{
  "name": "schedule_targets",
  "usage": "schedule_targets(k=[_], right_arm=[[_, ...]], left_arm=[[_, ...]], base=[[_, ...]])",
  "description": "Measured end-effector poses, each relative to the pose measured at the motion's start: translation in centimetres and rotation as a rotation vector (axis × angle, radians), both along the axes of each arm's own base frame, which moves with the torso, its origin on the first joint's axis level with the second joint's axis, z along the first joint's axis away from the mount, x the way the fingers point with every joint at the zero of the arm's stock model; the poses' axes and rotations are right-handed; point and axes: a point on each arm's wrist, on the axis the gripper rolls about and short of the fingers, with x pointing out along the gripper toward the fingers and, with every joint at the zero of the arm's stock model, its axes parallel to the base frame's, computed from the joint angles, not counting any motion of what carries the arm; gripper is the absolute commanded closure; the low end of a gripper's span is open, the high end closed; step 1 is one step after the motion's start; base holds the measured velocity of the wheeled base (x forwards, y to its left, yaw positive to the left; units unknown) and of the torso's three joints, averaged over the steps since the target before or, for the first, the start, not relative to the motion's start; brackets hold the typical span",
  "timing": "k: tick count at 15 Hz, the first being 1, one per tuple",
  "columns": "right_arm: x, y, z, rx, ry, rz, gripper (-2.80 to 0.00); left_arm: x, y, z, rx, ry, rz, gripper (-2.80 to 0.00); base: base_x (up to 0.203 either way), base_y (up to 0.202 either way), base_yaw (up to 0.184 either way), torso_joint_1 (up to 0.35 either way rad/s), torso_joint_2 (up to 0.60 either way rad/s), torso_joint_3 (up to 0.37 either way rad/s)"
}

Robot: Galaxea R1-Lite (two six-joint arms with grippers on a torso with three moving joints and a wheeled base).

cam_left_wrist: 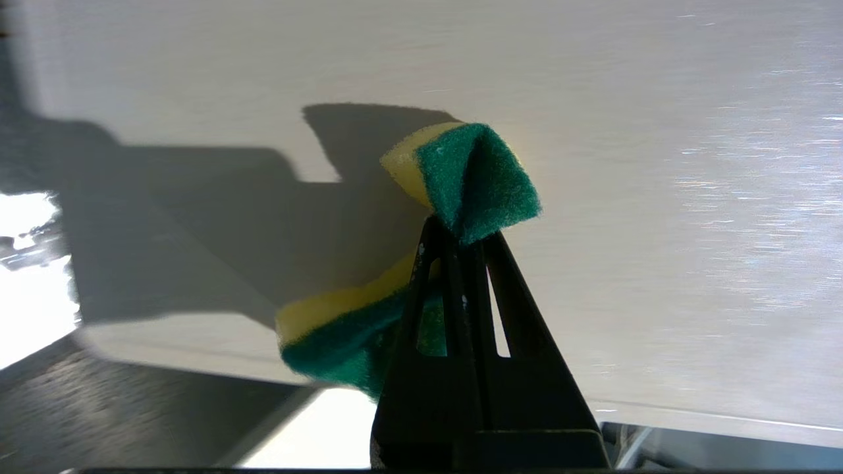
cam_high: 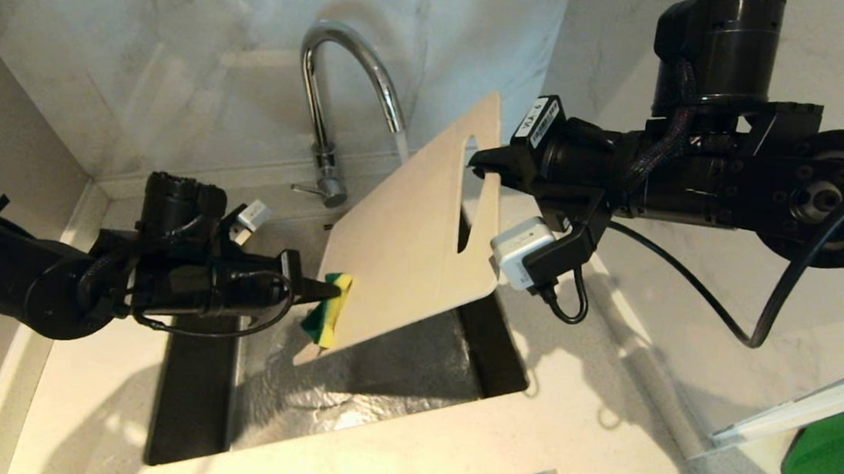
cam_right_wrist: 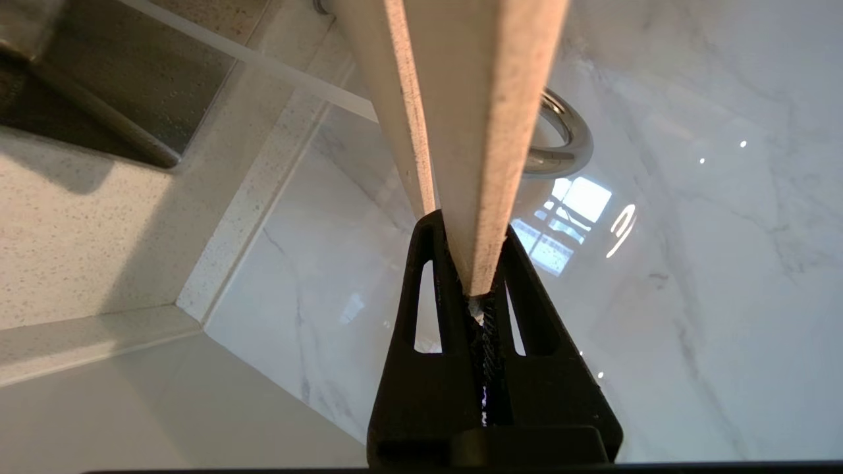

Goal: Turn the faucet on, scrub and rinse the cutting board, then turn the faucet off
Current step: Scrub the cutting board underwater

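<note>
The cutting board (cam_high: 411,228) hangs tilted over the sink (cam_high: 378,372), its upper end just beside the spout of the faucet (cam_high: 343,90) and its lower corner down inside the basin. The right gripper (cam_high: 485,162) is pinched on the board's rim at the handle slot; in the right wrist view the pads (cam_right_wrist: 454,276) sit pressed against both faces of that thin edge. The left gripper (cam_high: 324,289) is clamped on a yellow-and-green sponge (cam_high: 330,309), which is folded by the squeeze and rests against the board's lower left edge. A thin stream of water (cam_high: 400,144) falls from the spout behind the board, so the tap looks to be on and scrubbing in hand.

The risks, as I judge them: the hold is narrow and near one end, so hard sponge pressure at the far low corner could twist the wet board out of the pads. The crumpled sponge could also slide off past the edge, or spray could reach the wrist camera (cam_high: 517,250) below the slot.
</note>
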Motion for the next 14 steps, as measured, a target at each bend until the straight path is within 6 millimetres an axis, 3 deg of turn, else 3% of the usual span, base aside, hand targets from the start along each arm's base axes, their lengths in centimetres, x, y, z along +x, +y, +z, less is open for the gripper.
schedule_targets(k=[4, 9, 11, 14], right_arm=[[0.0, 0.0, -0.1, -0.001, 0.004, 0.001, 0.0], [0.0, 0.0, -0.1, -0.001, 0.004, 0.001, 0.0], [0.0, 0.0, -0.2, -0.002, 0.008, 0.0, 0.0], [-0.7, -0.3, -0.3, -0.002, 0.018, -0.001, 0.0]], left_arm=[[-0.7, -1.0, 2.0, -0.01, -0.005, -0.025, 0.0], [-2.0, -1.6, 6.2, -0.054, -0.043, -0.051, 0.0], [-2.2, -0.8, 7.5, -0.067, -0.07, -0.034, 0.0], [-2.2, 2.2, 8.4, -0.079, -0.088, 0.034, 0.0]], base=[[0.0, 0.0, 0.0, 0.0, 0.0, 0.0], [0.0, 0.0, 0.0, 0.0, 0.0, 0.0], [0.0, 0.0, 0.0, 0.0, 0.0, 0.0], [0.0, 0.0, 0.0, 0.0, 0.0, 0.0]])
